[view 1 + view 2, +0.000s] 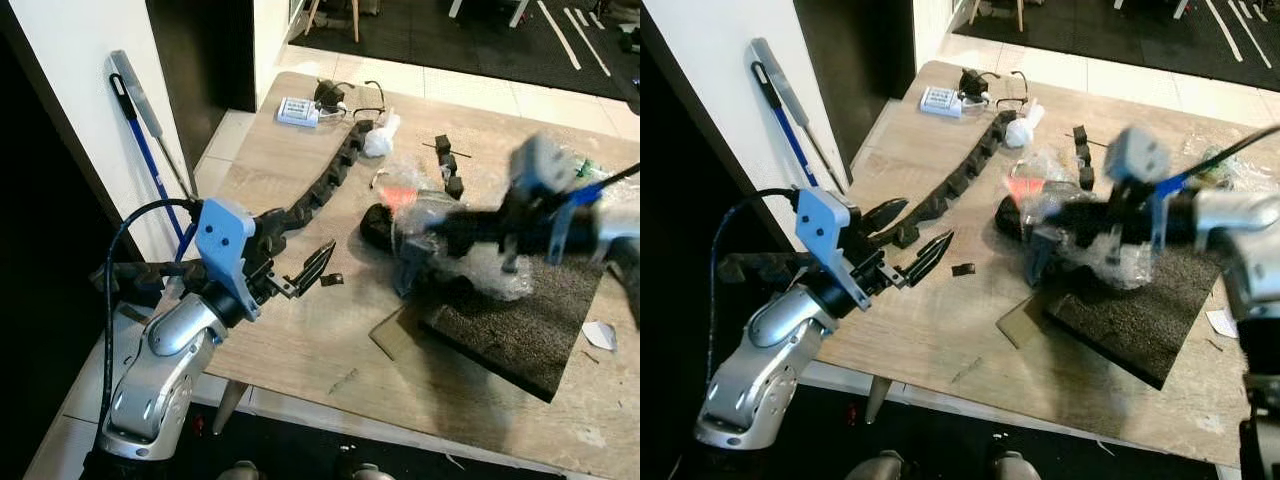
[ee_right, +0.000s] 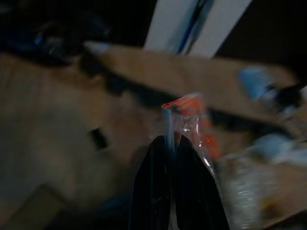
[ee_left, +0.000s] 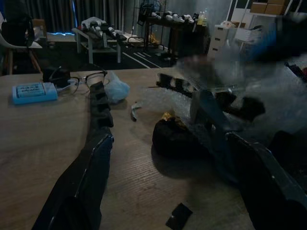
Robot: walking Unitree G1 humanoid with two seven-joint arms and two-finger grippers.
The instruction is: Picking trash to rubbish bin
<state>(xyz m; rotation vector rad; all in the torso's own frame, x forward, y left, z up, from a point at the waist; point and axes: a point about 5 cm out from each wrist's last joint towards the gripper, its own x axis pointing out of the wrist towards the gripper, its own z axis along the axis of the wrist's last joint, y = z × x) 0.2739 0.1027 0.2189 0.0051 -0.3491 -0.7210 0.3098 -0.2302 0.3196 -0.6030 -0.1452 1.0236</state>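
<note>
**First piece of trash pinched, nothing binned yet**

The right gripper (image 2: 175,143) has its jaws pressed together on a clear plastic wrapper with a red-orange edge (image 2: 189,120), seen plainly in the right wrist view. In the head views that arm is smeared by motion blur above the middle of the desk (image 1: 300,340), with crinkled clear plastic (image 1: 470,250) bunched around its fingers. I judge the wrapper to be held, though whether it has lifted free of the desk cannot be told through the blur.

The left gripper (image 1: 925,257) hovers near the desk's 9 o'clock edge with its jaws spread wide and nothing between them. Just past its tips, toward 3 o'clock, lies a small black scrap (image 1: 963,269).

Much is left. A crumpled white wad (image 1: 378,140) sits toward 12 o'clock, a cardboard piece (image 1: 395,335) lies beside the dark mat (image 1: 520,335), and a white paper bit (image 1: 598,335) rests at the 3 o'clock edge. A black cable chain (image 1: 330,180), glasses (image 1: 365,95) and a small blue-white box (image 1: 298,111) look like belongings rather than rubbish. The bin's whereabouts cannot be told, so the carry and drop remain, then repeat trips.
</note>
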